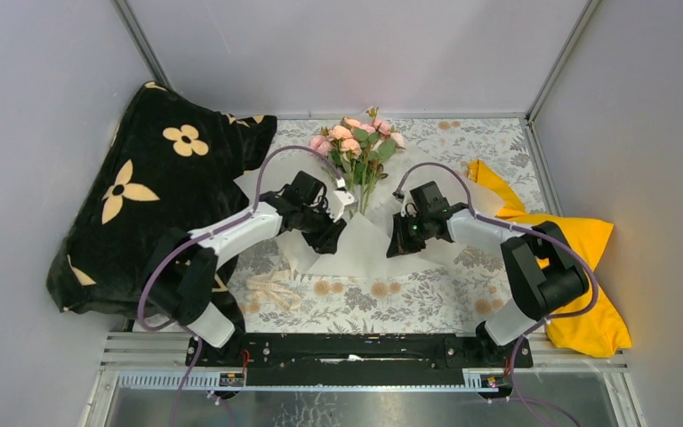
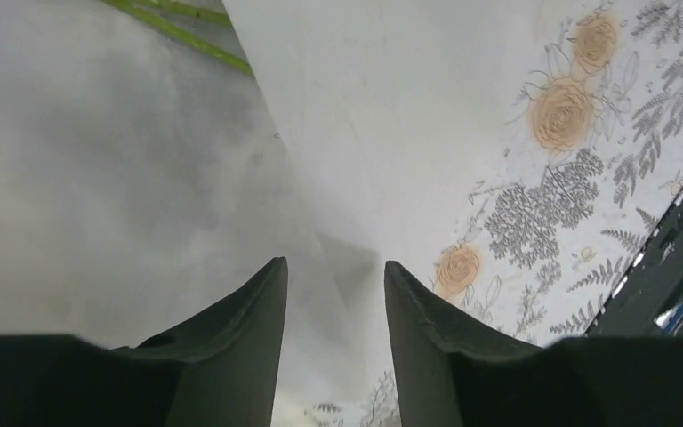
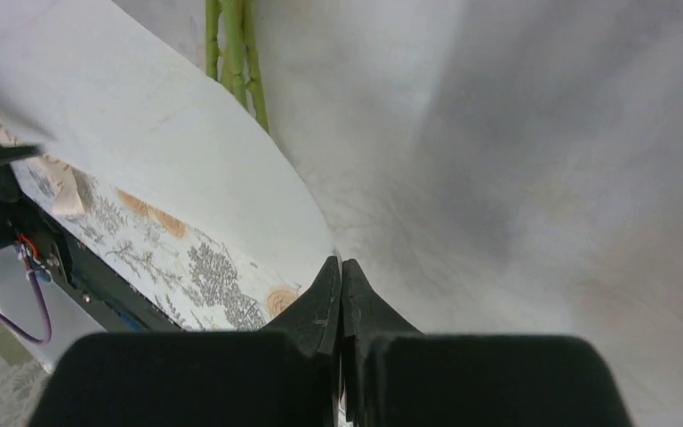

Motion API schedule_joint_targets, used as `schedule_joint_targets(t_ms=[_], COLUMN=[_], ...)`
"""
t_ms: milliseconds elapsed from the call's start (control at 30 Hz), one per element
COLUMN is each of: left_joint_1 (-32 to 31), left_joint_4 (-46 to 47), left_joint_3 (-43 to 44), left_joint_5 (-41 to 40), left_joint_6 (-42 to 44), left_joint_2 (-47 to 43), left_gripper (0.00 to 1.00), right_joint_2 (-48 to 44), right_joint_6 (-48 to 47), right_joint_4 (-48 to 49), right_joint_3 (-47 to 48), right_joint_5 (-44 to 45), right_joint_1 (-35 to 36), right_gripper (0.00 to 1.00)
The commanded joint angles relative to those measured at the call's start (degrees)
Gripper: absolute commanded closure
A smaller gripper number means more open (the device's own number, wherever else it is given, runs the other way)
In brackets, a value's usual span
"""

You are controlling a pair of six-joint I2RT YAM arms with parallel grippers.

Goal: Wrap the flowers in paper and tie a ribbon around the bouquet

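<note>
Left gripper [image 2: 332,267]: jaws apart above paper [image 2: 391,107], holding nothing | right gripper [image 3: 340,262]: closed, pinching paper's edge beside stems [image 3: 231,53], apparently to fold it over | flowers [image 1: 360,142]: lying on paper, far centre | ribbon [image 1: 274,289]: untouched, near-left.

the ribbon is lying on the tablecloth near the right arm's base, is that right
No. The ribbon lies on the tablecloth near the left arm's base, not the right arm's. The top external view shows it, just in front of the paper on its left side.
</note>
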Motion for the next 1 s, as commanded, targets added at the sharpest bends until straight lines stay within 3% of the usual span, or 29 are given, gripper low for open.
schedule_joint_targets(t_ms=[0, 100, 233, 300, 433, 500, 700, 833, 967], left_joint_1=[-2.9, -8.1, -14.2, -14.0, -9.6, -6.7, -6.2, -6.2, -6.2], left_joint_4=[-10.7, -15.3, -13.1, -9.5, 2.8, 4.6, 5.6, 4.3, 4.3], left_joint_3=[4.3, 5.9, 4.5, 4.4, 3.3, 4.3, 1.7, 1.1, 0.3], left_joint_5=[-4.5, -3.7, 1.6, 2.8, -6.0, -7.0, -4.2, -5.8, -5.3], left_joint_6=[4.9, 4.7, 3.5, 1.8, -6.3, -8.7, -8.9, -8.5, -8.8], left_joint_2=[-7.5, -7.2, -5.3, -3.5, 2.0, 5.8, 10.7, 10.2, 8.3], left_gripper=[0.49, 0.5, 0.52, 0.53, 0.59, 0.62, 0.6, 0.61, 0.61], right_joint_2=[2.6, 3.6, 4.4, 4.5, 4.4, 3.8, 2.1, -1.6, -8.0], right_joint_6=[1.7, 2.6, 3.4, 3.8, 4.7, 4.7, 3.3, 3.7, 7.6], right_joint_4=[0.1, 0.5, 0.6, 0.7, 0.9, -0.5, -8.1, -17.8, -26.6], right_joint_3=[3.3, 3.7, 4.1, 4.1, 3.6, 3.7, 6.7, 10.4, 11.2], right_joint_5=[2.6, 3.6, 5.2, 5.7, 6.9, 9.7, 18.7, 29.3, 39.3], right_joint_1=[0.1, 0.0, 0.0, 0.0, 0.0, 0.0, 0.7, 2.4, 5.2], right_gripper=[1.0, 1.0, 1.0, 1.0, 1.0, 1.0, 0.74, 0.56, 0.46])
